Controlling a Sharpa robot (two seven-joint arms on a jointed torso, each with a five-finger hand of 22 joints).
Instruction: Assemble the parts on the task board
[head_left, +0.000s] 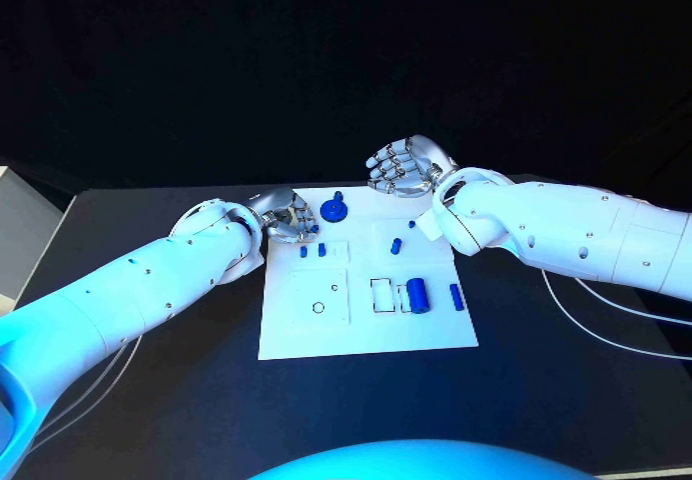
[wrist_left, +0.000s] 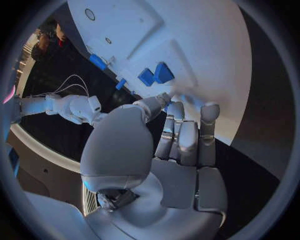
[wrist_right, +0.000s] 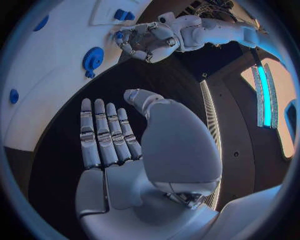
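My left hand (head_left: 293, 222) is mostly closed at the white plastic task board's (head_left: 433, 335) far-left edge, just beside two small blue rigid pegs (wrist_left: 155, 75): probably light and slippery, so pinch their sides. My right hand (head_left: 405, 167) is spread and holds nothing.

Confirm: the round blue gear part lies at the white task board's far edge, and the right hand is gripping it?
Not quite. The round blue gear part does lie at the white task board's far edge, but the right hand hovers open beyond it, holding nothing, as the right wrist view shows.

left hand (head_left: 289, 217) covering board corner, fingertips' contact too blurred to tell
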